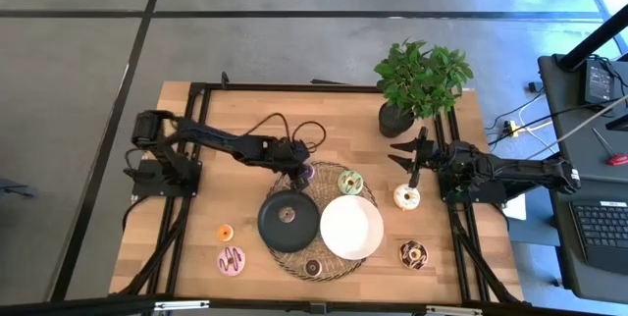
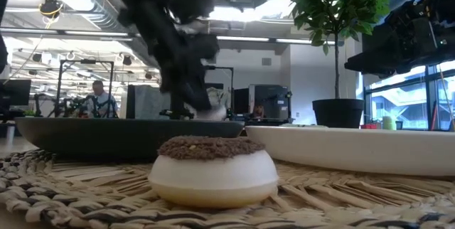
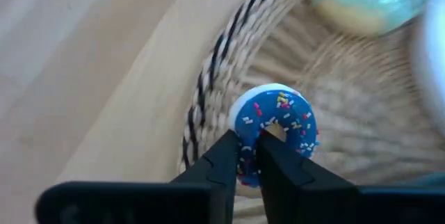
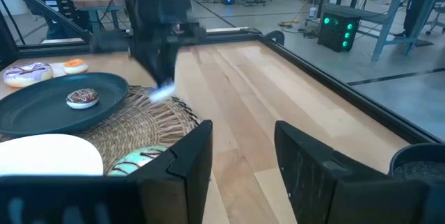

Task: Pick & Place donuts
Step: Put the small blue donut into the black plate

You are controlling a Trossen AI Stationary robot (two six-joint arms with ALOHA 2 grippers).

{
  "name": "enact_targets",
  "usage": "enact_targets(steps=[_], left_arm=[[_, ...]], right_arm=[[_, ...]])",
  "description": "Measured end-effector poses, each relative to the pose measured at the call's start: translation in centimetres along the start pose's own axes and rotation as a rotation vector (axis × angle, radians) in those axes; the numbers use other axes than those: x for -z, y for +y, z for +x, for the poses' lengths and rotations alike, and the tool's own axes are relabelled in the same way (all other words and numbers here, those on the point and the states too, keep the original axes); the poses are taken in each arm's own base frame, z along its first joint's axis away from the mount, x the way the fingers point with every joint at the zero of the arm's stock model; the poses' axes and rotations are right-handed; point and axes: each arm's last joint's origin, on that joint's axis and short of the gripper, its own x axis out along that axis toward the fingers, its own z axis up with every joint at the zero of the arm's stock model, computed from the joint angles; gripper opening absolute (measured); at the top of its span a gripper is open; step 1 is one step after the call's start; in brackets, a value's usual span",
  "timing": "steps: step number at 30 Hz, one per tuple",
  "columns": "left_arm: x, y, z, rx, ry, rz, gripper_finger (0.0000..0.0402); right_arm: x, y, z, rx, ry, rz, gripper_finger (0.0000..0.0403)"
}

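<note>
Fingers of the left tool (image 3: 249, 156) pinch the ring of the blue-iced donut (image 3: 275, 128) at the woven mat's (image 1: 365, 257) far edge. Right tool (image 1: 410, 152), spread, waits near the plant (image 1: 420, 79). One donut (image 1: 287, 215) sits on the black plate (image 1: 275, 233); the others seem still unplaced.

Wooden desk (image 1: 245, 100) w/ woven mat (image 1: 358, 257) at centre, black plate (image 1: 273, 230) & white plate (image 1: 351, 228) side by side on it. Left gripper (image 1: 301, 173) at mat's far-left edge, over a blue donut (image 1: 308, 172). Right gripper (image 1: 410, 154) hovers near cream donut (image 1: 406, 197), fingers apart. Other donuts: green (image 1: 350, 182) on mat, one on black plate (image 1: 287, 215), orange (image 1: 225, 233), pink striped (image 1: 232, 260). Potted plant (image 1: 420, 80) at far right.
</note>
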Motion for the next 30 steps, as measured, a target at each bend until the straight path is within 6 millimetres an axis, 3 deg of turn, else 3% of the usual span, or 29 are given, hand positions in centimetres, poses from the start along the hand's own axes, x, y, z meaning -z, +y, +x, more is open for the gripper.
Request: enact_targets(steps=[6,18,24,30], left_arm=[[0.8,-2.0,-3.8,0.083,0.031,0.056,0.0016],[6.8,-9.9,-7.0,0.27,0.179,0.001,0.0018],[9.3,-11.8,-7.1,0.233,0.204,-0.062,0.0016],[10.3,-12.0,-5.3,0.17,0.25,-0.114,0.0016]], right_arm=[[0.0,0.0,0.0,0.002,0.0,0.0,0.0157],[0.0,0.0,0.0,0.003,0.001,-0.001,0.0157],[0.0,0.0,0.0,0.003,0.001,0.002,0.0157],[0.0,0.0,0.0,0.002,0.001,0.023,0.0157]])
